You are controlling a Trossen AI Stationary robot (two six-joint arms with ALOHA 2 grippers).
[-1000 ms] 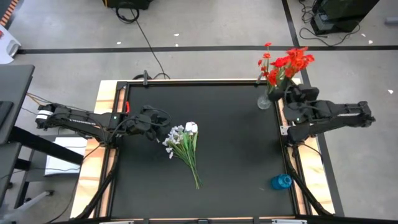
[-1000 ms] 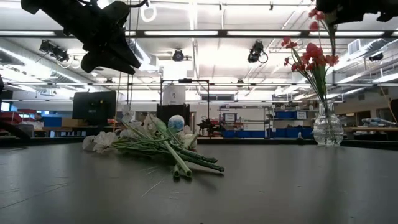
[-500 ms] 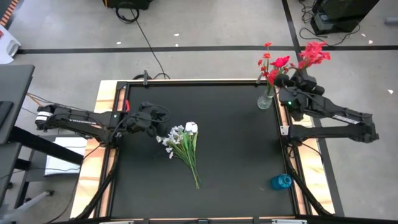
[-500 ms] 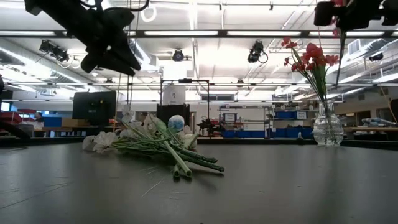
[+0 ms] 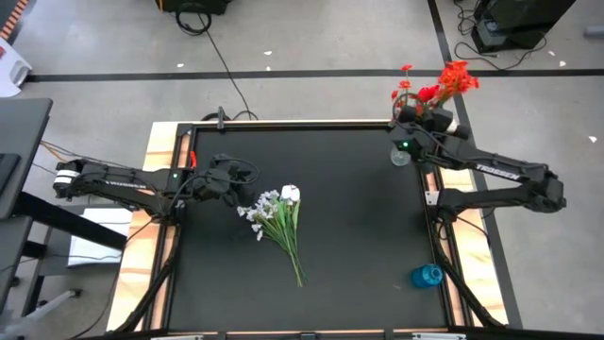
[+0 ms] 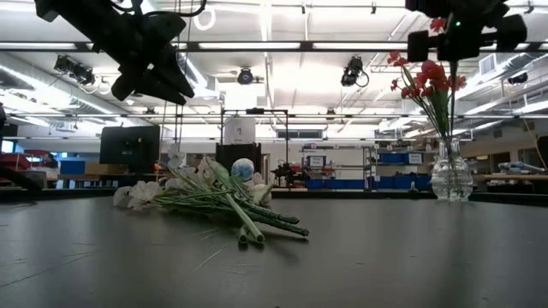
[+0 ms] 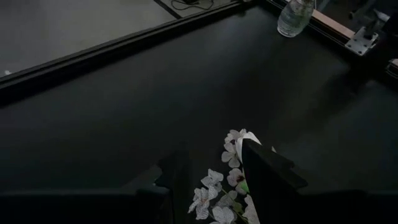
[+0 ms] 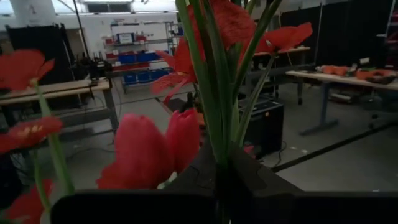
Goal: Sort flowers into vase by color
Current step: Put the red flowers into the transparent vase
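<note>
A bunch of white and pale-blue flowers (image 5: 276,215) lies flat in the middle of the black table, blooms toward the left arm. My left gripper (image 5: 233,181) hovers open just left of these blooms, which show between its fingers (image 7: 217,186). A clear glass vase (image 5: 401,153) stands at the far right corner with red flowers (image 6: 432,81) in it. My right gripper (image 5: 415,127) is above the vase, shut on red flowers (image 5: 455,76) whose blooms rise above it. My right gripper pinches green stalks (image 8: 219,134) of red flowers between its two fingers (image 8: 252,180), well below the blooms. The stalks stand roughly upright, with the red blooms (image 8: 149,152) above the fingers. The lower ends are hidden by the gripper, so whether they are in the vase I cannot tell.
A small blue object (image 5: 427,276) stands near the table's right near corner. The table has a raised frame (image 5: 302,123) with wooden side strips. Open black surface lies between the white bunch and the glass vase (image 7: 295,15).
My right gripper has carried its red flowers up from beside the vase and then toward the table's left, ending over the vase mouth and a little lower; the blooms swung along with it. The white bunch has stayed where it was.
</note>
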